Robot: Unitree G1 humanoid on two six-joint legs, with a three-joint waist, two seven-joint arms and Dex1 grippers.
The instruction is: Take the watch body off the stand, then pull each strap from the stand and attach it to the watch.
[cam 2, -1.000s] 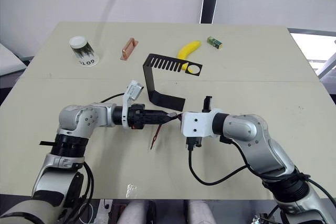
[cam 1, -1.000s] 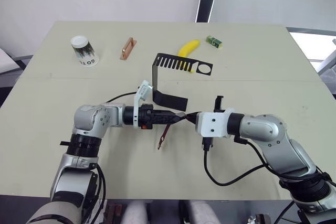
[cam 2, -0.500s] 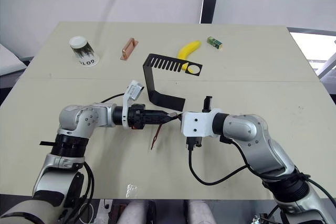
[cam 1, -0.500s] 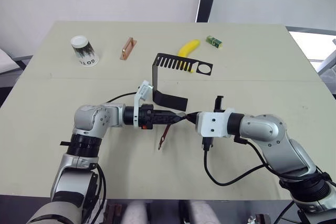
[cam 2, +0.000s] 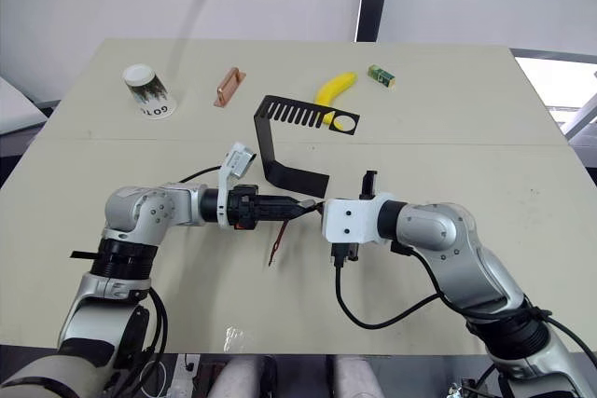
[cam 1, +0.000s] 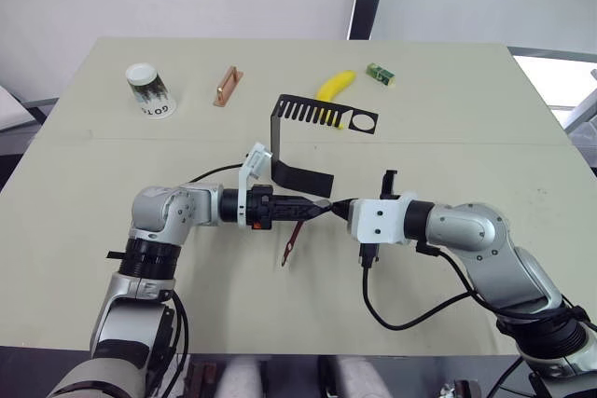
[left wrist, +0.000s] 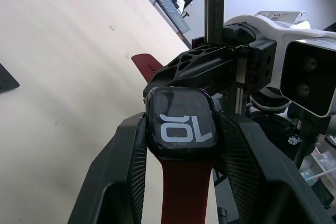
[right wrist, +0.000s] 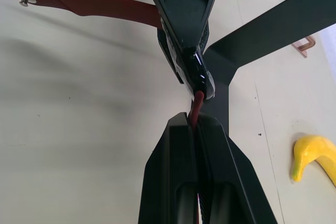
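Watch body (left wrist: 181, 124) is sitting clamped between the two black fingers of the left gripper (cam 1: 315, 211), its glassy rounded-square face showing pale digits, held above the table (cam 1: 84, 184) near the front-middle, just in front of the stand's flat base. One maroon strap (cam 1: 292, 239) is hanging from the case toward the tabletop, its free end carrying a small metal stud; a second strap (right wrist: 197, 102) is running from the opposite side of the case into the right gripper (cam 2: 322, 209), whose fingers are pressing together on it with almost no gap between them. So two straps are showing, both flexible and matte red. The two grippers are meeting tip to tip, leaving little room between them, while the table is lying open to the front and toward both side edges. The stand (cam 1: 312, 128) is standing just behind the grippers, a single thin black sheet-metal bracket with a slotted comb arm and a round ring hole at its right end. Farther back, well apart from the arms, four loose things are resting: one white paper cup (cam 1: 149, 90) standing at the left, one copper-coloured bar (cam 1: 227, 86), one yellow banana (cam 1: 334, 86) just behind the comb arm, and one small green box (cam 1: 380, 74) to the right of it.
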